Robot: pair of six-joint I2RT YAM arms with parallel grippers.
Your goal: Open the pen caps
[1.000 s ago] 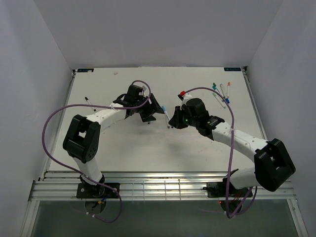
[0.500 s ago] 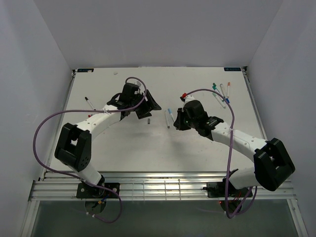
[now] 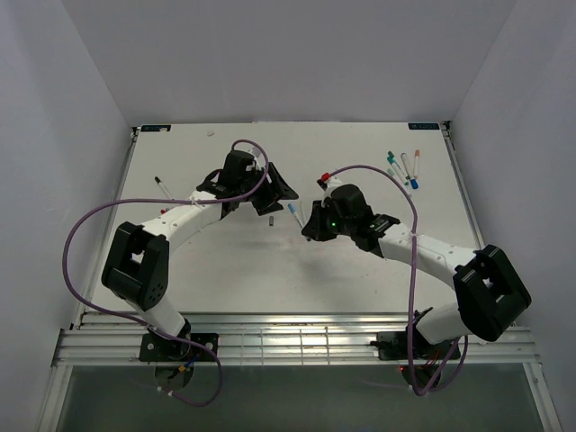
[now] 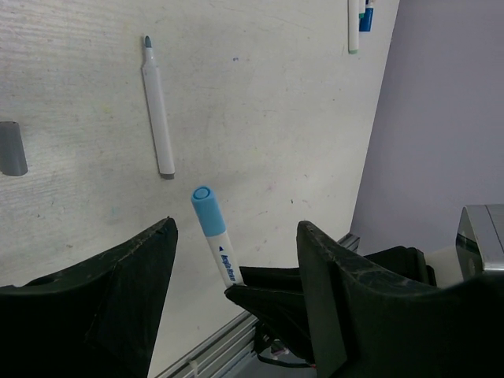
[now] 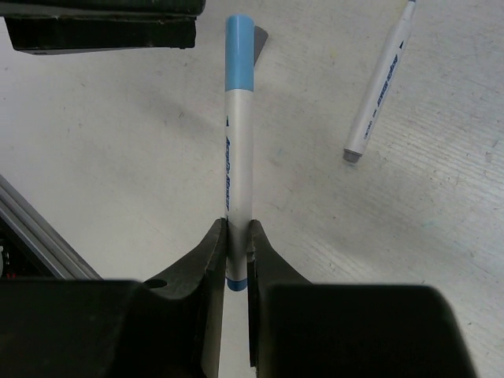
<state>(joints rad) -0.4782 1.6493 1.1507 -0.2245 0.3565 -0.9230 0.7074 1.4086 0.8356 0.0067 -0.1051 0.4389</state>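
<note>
My right gripper [image 5: 236,236] is shut on a white pen [image 5: 236,165] with a light blue cap [image 5: 239,49] that points away from it. In the top view this gripper [image 3: 310,225] holds the pen [image 3: 295,214] towards my left gripper [image 3: 275,193]. The left gripper [image 4: 236,228] is open, and the blue cap [image 4: 204,211] stands between its fingers [image 4: 118,291] without touching them. An uncapped pen [image 4: 157,118] lies on the table, also in the right wrist view [image 5: 380,87]. A loose grey cap [image 3: 270,220] lies near it [image 4: 11,148].
Several capped pens [image 3: 405,168] lie at the back right of the white table [image 3: 225,270]. A pen with a dark tip [image 3: 160,186] lies at the far left. A red cable connector sits on the right wrist. A metal rail [image 3: 297,337] runs along the near edge.
My left gripper rose a little. My right gripper moved left and now holds the blue-capped pen off the table, pointing at the left gripper.
</note>
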